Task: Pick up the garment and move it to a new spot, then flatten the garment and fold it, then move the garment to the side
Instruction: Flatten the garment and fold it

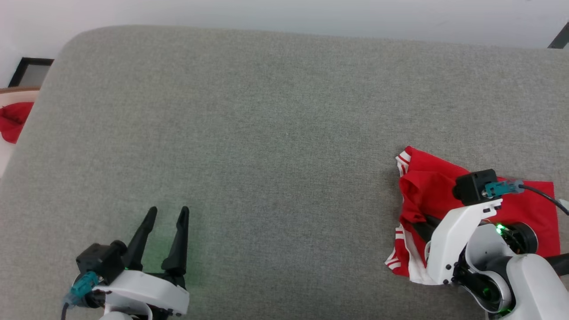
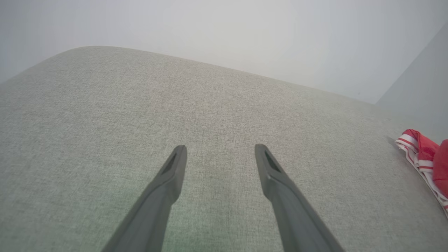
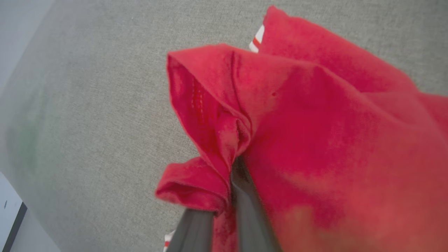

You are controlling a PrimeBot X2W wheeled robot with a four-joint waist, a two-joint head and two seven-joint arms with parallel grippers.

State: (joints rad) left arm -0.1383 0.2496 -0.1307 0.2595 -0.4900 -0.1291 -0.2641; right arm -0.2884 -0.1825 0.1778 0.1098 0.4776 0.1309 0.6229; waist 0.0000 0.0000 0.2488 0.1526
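Note:
The garment (image 1: 426, 186) is a red shirt with red-and-white striped trim, lying bunched at the right side of the grey padded surface (image 1: 275, 133). My right gripper (image 1: 422, 224) is down in its folds, shut on a pinch of the red cloth. In the right wrist view the dark fingers (image 3: 245, 206) clamp a gathered fold of the garment (image 3: 315, 122). My left gripper (image 1: 168, 212) rests at the lower left, open, with nothing between its fingers. In the left wrist view the left gripper (image 2: 218, 148) hovers over bare cloth surface, and the garment's striped edge (image 2: 420, 154) shows at the far right.
A second red cloth (image 1: 13, 120) lies on a pale surface beyond the padded surface's left edge, beside a dark frame (image 1: 31, 71). A white wall runs behind the far edge. The broad middle of the surface lies between my two arms.

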